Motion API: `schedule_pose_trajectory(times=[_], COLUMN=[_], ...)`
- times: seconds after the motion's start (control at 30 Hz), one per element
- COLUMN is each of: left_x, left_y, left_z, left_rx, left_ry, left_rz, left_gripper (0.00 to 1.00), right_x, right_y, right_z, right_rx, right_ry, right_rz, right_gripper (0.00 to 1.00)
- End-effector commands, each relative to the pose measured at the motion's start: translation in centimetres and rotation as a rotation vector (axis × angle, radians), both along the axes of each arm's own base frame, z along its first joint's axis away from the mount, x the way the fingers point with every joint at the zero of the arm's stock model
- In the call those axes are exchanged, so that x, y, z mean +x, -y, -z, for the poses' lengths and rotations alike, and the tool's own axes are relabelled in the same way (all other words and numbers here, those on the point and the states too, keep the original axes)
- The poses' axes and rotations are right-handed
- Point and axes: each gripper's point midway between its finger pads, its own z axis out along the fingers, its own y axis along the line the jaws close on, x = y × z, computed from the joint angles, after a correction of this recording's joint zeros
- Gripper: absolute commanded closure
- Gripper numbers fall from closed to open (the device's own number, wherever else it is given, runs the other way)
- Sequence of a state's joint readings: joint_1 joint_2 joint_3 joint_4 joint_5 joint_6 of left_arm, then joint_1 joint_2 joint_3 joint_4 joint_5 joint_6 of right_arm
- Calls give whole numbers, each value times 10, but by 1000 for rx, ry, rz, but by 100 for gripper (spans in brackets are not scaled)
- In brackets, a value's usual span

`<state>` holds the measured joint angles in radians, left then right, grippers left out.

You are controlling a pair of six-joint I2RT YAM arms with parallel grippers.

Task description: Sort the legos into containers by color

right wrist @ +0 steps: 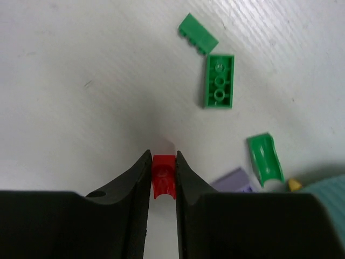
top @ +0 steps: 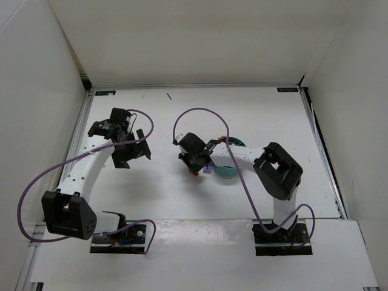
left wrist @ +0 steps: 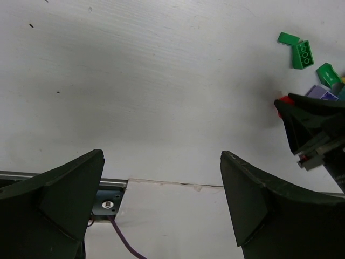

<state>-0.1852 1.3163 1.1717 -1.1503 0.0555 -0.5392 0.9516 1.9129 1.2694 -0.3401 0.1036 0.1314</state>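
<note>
My right gripper point(right wrist: 163, 162) is shut on a small red lego point(right wrist: 163, 175), low over the white table. Three green legos point(right wrist: 219, 81) point(right wrist: 198, 33) point(right wrist: 265, 157) lie ahead and to the right, and a purple one point(right wrist: 233, 181) and a yellow one point(right wrist: 293, 185) sit beside the right finger. The teal bowl point(top: 227, 172) is mostly hidden under the right arm; only its rim point(right wrist: 323, 189) shows in the right wrist view, so its containers are out of sight. My left gripper point(left wrist: 161, 156) hangs open and empty over bare table, left of the legos point(left wrist: 302, 54).
White walls enclose the table on three sides. A metal rail and the left arm's base plate point(left wrist: 108, 204) lie at the near edge, with a purple cable point(top: 36, 182) looping left of the left arm. The right arm's cable point(top: 200, 112) arcs above the right gripper point(top: 197, 168).
</note>
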Motion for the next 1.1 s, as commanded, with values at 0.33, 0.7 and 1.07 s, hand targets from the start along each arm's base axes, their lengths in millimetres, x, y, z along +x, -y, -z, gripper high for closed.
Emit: schedule_pose_trajectory(times=[0.33,0.7,1.07], left_x=[14,24,28], left_y=[7,25,60], left_z=[-12,-9,-10], left_rx=[-42,-83,-34], left_ry=[79,76,66], left_rz=[15,72,208], left_gripper=[0,0,0], right_x=[38,54,54], right_y=[78,145,152], right_z=[-153,-141,-136], right_rx=[212,165,144], right_ry=[196,221,243], right_rz=[201,365,428], right_gripper=[90,84,56])
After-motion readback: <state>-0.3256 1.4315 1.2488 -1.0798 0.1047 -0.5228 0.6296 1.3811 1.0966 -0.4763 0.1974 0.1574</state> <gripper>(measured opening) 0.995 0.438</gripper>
